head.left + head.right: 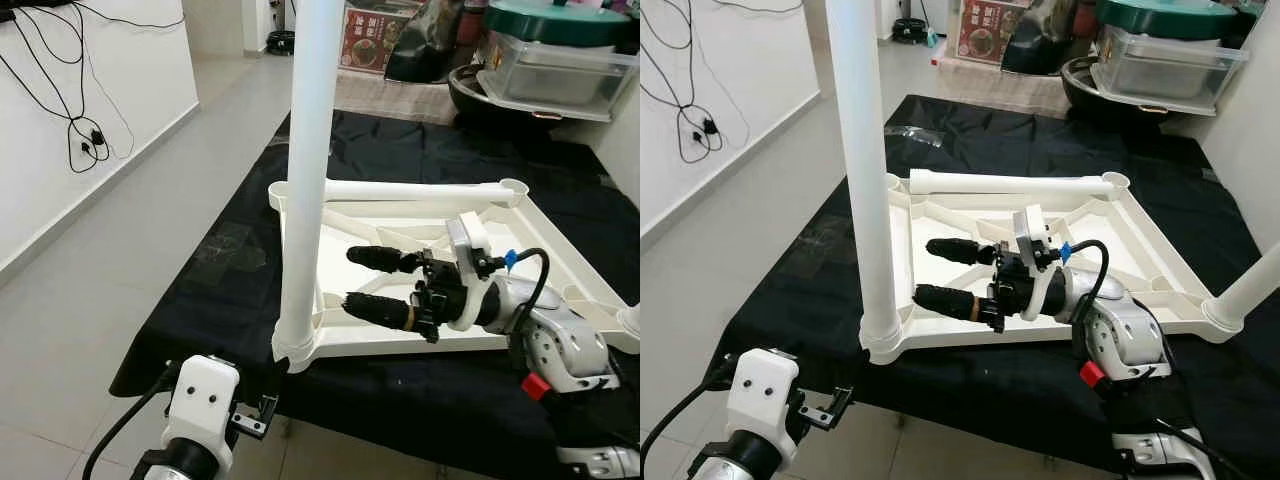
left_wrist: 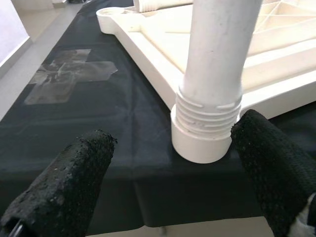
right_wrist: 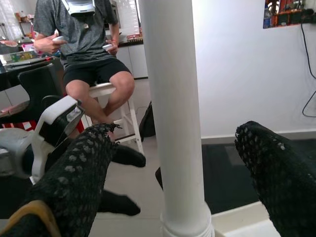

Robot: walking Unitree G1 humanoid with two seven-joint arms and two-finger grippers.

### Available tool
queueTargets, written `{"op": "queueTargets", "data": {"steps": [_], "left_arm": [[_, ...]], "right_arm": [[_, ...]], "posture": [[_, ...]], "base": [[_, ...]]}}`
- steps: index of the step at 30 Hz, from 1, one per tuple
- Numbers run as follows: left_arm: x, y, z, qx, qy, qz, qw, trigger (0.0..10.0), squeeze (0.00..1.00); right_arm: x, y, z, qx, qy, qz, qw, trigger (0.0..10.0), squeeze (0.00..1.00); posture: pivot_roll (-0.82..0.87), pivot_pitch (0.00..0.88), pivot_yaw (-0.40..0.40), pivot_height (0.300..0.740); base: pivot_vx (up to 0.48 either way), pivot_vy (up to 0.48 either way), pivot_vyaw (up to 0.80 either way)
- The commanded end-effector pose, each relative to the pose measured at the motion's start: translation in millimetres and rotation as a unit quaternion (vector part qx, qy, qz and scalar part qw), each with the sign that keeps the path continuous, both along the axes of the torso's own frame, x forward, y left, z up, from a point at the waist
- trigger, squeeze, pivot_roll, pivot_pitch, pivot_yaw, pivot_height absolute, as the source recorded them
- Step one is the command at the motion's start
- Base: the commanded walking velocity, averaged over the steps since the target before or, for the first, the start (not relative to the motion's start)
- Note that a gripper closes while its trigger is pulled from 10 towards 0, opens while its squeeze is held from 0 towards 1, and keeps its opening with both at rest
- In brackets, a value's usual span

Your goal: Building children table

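An upside-down white plastic table top (image 1: 560, 262) lies on a black cloth (image 1: 400, 140). One white leg (image 1: 305, 180) stands upright in its near-left corner socket (image 2: 205, 140). A second leg (image 1: 410, 190) lies along the far rim. A third leg (image 1: 1250, 285) sits at the near-right corner. My right gripper (image 1: 350, 280) hovers open over the ribbed underside, fingers pointing at the upright leg and a little apart from it. My left gripper (image 2: 173, 143) is low at the cloth's front edge, open, facing the leg's threaded base without touching it.
A person (image 3: 89, 44) sits on a white stool beyond the table. Cables (image 1: 85, 140) hang on the white wall to the left. A lidded plastic bin (image 1: 550, 65) and a black pot crowd the back right. A taped patch (image 1: 225, 250) marks the cloth.
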State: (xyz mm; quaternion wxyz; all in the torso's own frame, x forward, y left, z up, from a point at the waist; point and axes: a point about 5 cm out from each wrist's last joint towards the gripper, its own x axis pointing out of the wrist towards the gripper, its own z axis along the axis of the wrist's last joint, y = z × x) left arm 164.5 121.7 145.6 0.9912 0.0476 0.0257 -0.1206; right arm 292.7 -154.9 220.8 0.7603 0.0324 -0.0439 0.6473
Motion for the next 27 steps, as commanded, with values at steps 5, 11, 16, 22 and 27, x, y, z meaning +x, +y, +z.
{"op": "queueTargets", "data": {"steps": [5, 11, 16, 22, 27], "left_arm": [[-2.0, -3.7, -6, -0.004, 0.011, -0.013, 1.0, 10.0, 0.0], [-2.4, -4.0, -7, -0.004, 0.012, -0.015, 1.0, 10.0, 0.0], [-2.8, -5.0, -8, -0.004, 0.011, -0.018, 1.0, 10.0, 0.0], [-2.8, -5.1, -8, -0.004, 0.011, -0.019, 1.0, 10.0, 0.0], [-3.1, -5.3, -8, -0.005, 0.011, -0.02, 1.0, 10.0, 0.0]], "right_arm": [[-4.0, 21.4, 9, 0.004, -0.021, 0.025, 0.999, 10.0, 0.0], [-3.7, 30.9, 10, 0.002, -0.029, 0.027, 0.999, 10.0, 0.0], [-3.0, 47.3, 9, 0.001, -0.029, 0.018, 0.999, 10.0, 0.0], [-1.9, 54.3, 10, 0.003, -0.031, 0.015, 0.999, 10.0, 0.0], [-2.5, 62.0, 11, 0.007, -0.033, 0.021, 0.999, 10.0, 0.0]], "posture": [[0.12, 0.087, -0.057, 0.74], [0.12, 0.087, -0.058, 0.74], [0.12, 0.088, -0.061, 0.74], [0.12, 0.09, -0.06, 0.74], [0.12, 0.089, -0.063, 0.74]], "base": [[0.0, 0.0, 0.0], [0.0, 0.0, 0.0], [0.0, 0.0, 0.0], [0.0, 0.0, 0.0], [0.0, 0.0, 0.0]]}}
